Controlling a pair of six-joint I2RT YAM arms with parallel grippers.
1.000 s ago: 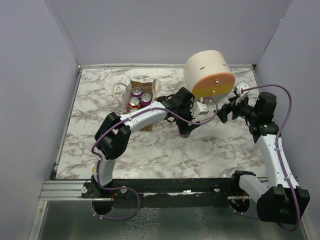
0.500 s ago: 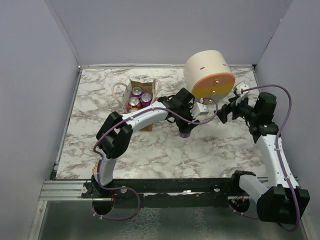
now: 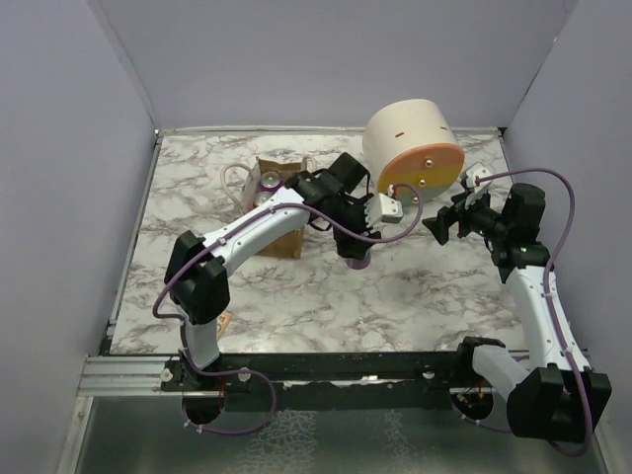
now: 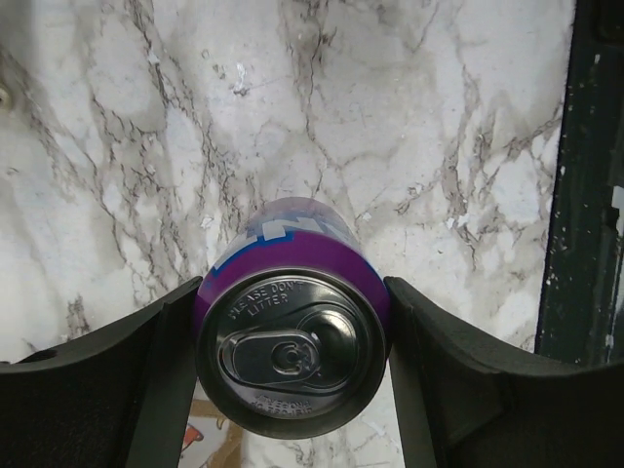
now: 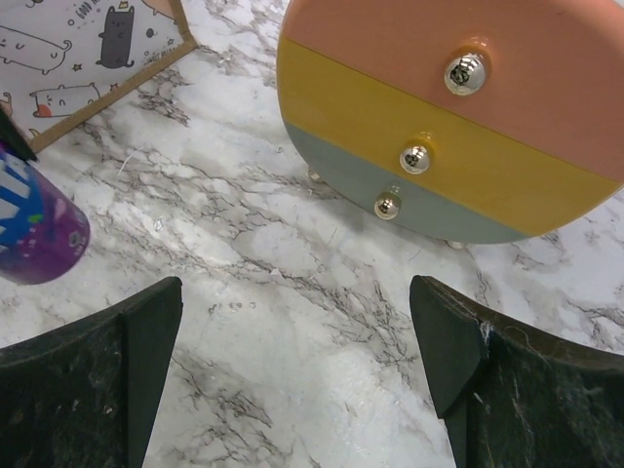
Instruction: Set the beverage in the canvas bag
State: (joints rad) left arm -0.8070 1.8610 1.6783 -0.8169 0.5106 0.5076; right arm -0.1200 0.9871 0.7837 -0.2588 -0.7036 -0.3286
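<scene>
The beverage is a purple soda can (image 4: 292,356), seen from above with its silver top toward the left wrist camera. My left gripper (image 4: 291,363) is shut on it, one black finger pressed against each side. In the top view the can (image 3: 357,259) hangs below the left gripper (image 3: 355,247), right of the canvas bag (image 3: 279,237). The small tan bag holds other cans (image 3: 269,182), and my left arm hides part of it. From the right wrist the purple can (image 5: 37,229) shows at the left, beside the bag's cat-printed side (image 5: 88,49). My right gripper (image 5: 297,322) stands open over bare marble.
A large cream cylinder (image 3: 415,148) with an orange, yellow and grey face (image 5: 458,107) lies at the back right, just beyond the right gripper (image 3: 439,225). Purple walls enclose the marble table (image 3: 326,306). A black rail (image 4: 595,195) runs along the near edge.
The left gripper closed on the purple can. The left arm then swung its elbow left, and the can shifted slightly left toward the bag. The right arm barely moved.
</scene>
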